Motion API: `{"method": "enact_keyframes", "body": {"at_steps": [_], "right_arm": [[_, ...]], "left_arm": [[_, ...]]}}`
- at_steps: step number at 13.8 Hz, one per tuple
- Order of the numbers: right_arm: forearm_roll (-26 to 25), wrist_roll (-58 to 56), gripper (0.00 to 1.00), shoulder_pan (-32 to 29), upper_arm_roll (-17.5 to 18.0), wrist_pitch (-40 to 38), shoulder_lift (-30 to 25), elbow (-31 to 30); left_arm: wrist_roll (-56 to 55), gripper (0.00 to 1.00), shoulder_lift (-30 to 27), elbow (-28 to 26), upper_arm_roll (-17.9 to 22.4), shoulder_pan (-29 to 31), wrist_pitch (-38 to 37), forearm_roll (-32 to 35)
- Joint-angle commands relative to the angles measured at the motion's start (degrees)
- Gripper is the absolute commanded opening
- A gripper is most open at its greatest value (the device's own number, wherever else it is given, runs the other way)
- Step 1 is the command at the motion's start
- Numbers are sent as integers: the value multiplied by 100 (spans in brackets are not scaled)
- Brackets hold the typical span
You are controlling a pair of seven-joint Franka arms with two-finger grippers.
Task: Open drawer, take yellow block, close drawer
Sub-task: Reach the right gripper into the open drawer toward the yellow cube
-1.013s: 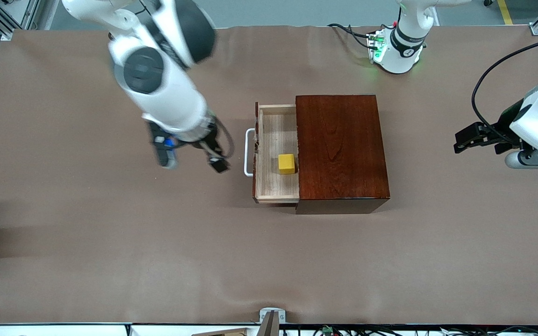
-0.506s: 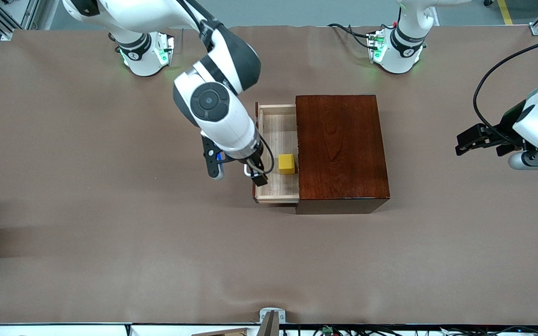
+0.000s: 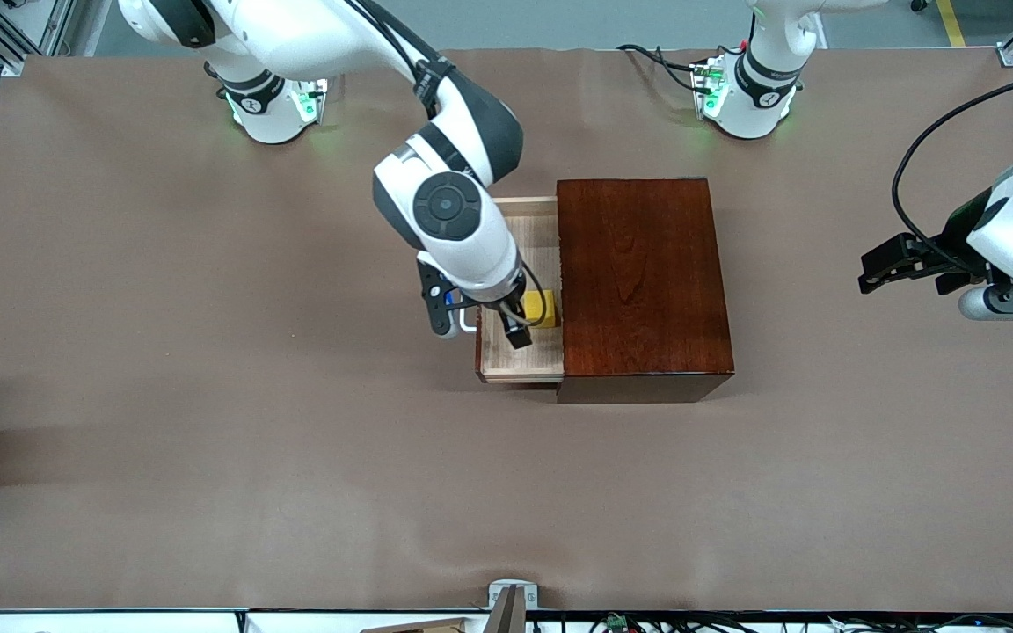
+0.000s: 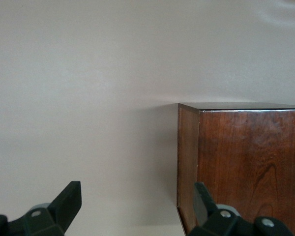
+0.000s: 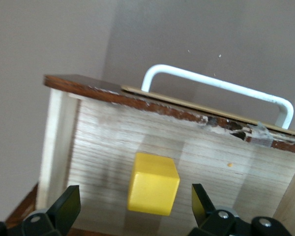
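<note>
Front view is showing one cabinet [image 3: 643,277], one drawer [image 3: 520,352], one yellow block [image 3: 546,308] and two arms. Going from the right arm's end of the table, the right arm is reaching from its base [image 3: 273,101] down over the drawer, and the right gripper [image 3: 480,330] is hanging over the drawer's tray, fingers spread wide apart and holding nothing. The block is sitting on the tray floor beside the cabinet's mouth, partly hidden by the wrist in this view. The drawer is standing pulled out toward the right arm's end, its white handle [image 3: 469,318] mostly covered by the gripper.

In the right wrist view the block [image 5: 153,184] is lying between the two fingertips [image 5: 64,206], not touching them, with the chipped drawer front [image 5: 187,110] and the handle [image 5: 216,86] just past it.

Next comes the cabinet, glossy and dark, in the middle of the table [image 3: 207,440]. The left arm's base [image 3: 748,92] is standing farther from the front camera than the cabinet.

At the left arm's end, the left arm is waiting, its left gripper [image 3: 898,268] hanging above bare table with fingers apart and empty. The left wrist view is showing the cabinet's corner [image 4: 241,167] ahead of the left gripper's spread fingertips [image 4: 66,204].
</note>
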Motion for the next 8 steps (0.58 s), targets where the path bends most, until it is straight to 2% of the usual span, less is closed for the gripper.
{"method": "enact_keyframes", "body": {"at_steps": [1,8], "right_arm": [[56,99,100,136,-94,10,223,213],[56,257,100,321,-94,397,557,169]], "left_arm": [[68,100,-181,-140,-63,35,23,187],[68,100,-181,-123,-63,17,5,179]]}}
